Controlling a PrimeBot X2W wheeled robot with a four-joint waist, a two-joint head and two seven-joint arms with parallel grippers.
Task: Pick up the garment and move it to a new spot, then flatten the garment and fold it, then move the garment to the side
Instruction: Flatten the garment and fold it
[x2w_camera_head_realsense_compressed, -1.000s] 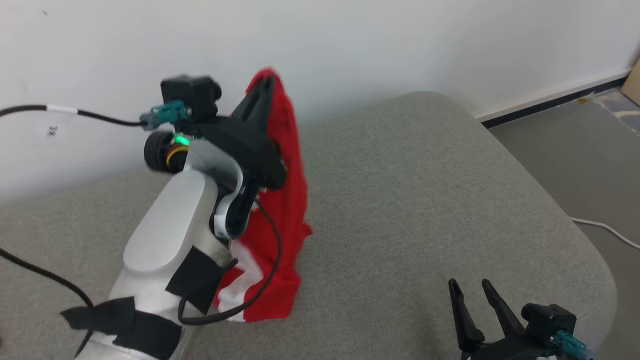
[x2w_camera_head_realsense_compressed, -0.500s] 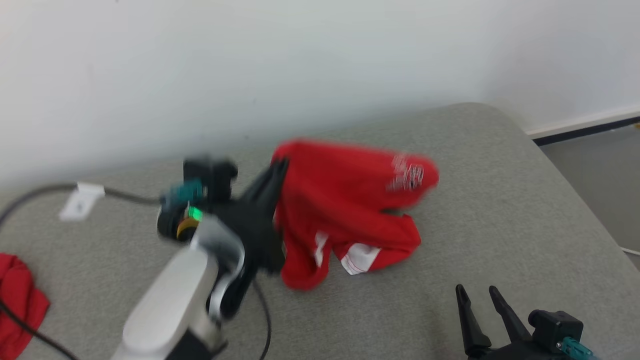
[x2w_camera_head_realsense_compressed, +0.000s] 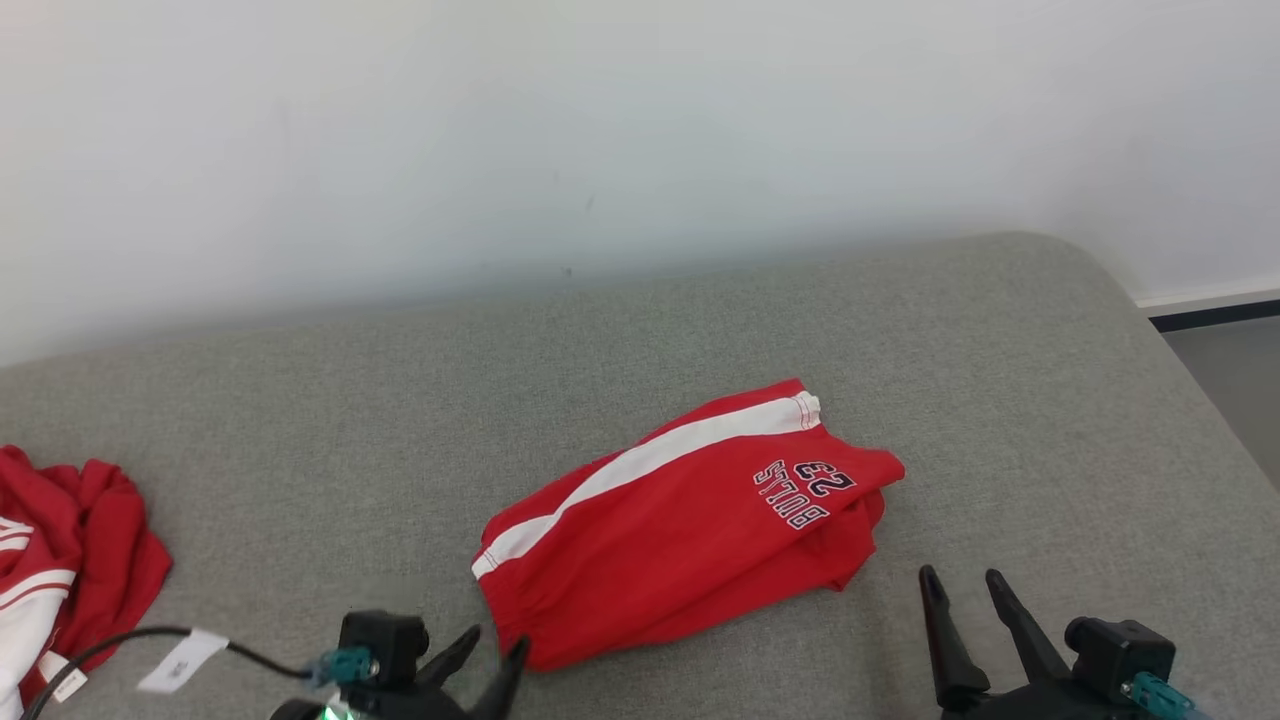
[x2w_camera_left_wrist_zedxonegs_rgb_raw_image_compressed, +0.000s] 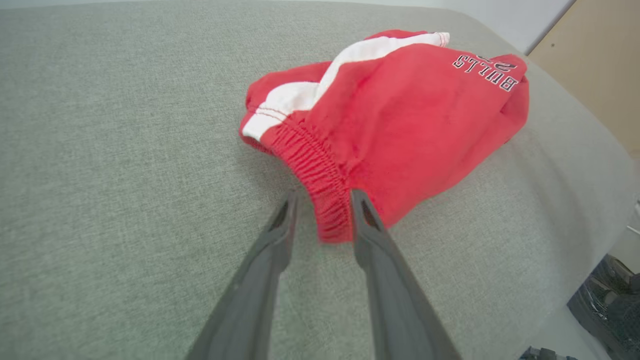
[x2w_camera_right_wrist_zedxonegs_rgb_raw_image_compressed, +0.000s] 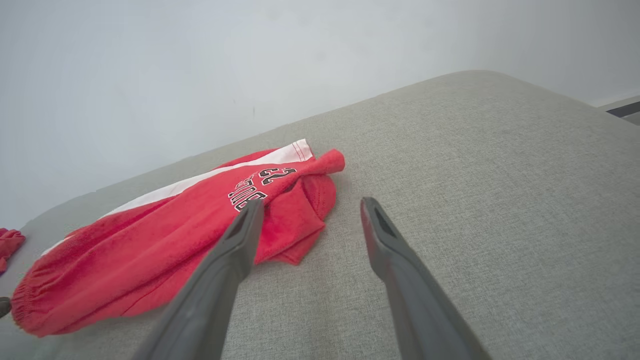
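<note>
1. Your shorts (x2w_camera_head_realsense_compressed: 680, 530) lie near the middle of the grey cushion (x2w_camera_head_realsense_compressed: 1000, 330). They are red with a white side stripe, the "BULLS 23" lettering faces up, and they sit well apart from a second red-and-white heap (x2w_camera_head_realsense_compressed: 60, 560) at the cushion's far left.
2. Your left tool (x2w_camera_head_realsense_compressed: 495, 643) sits low at the waistband (x2w_camera_left_wrist_zedxonegs_rgb_raw_image_compressed: 320, 170) end with its fingers parted, one on each side of the elastic corner. The cloth rests on the cushion between them and does not look pinched, so read this tool as open and holding nothing.
3. Your right tool (x2w_camera_head_realsense_compressed: 960, 575) hovers with fingers spread wide and nothing between them. It is just beside the leg end of the shorts and does not touch the cloth.
4. Done, by the look of it: the pick-up and the move to a new spot. The shorts rest on open cushion and both tools are free.
5. Not done: flattening. The shorts lie bunched, with one leg crumpled under the other at the right end and the waistband gathered and curled at the left.
6. Not done: folding. The overlap you see is a loose lie, not a squared fold, as far as you can judge.
7. Not done: moving the garment aside. The tools flank opposite ends of the shorts, which suits spreading them out next.
</note>
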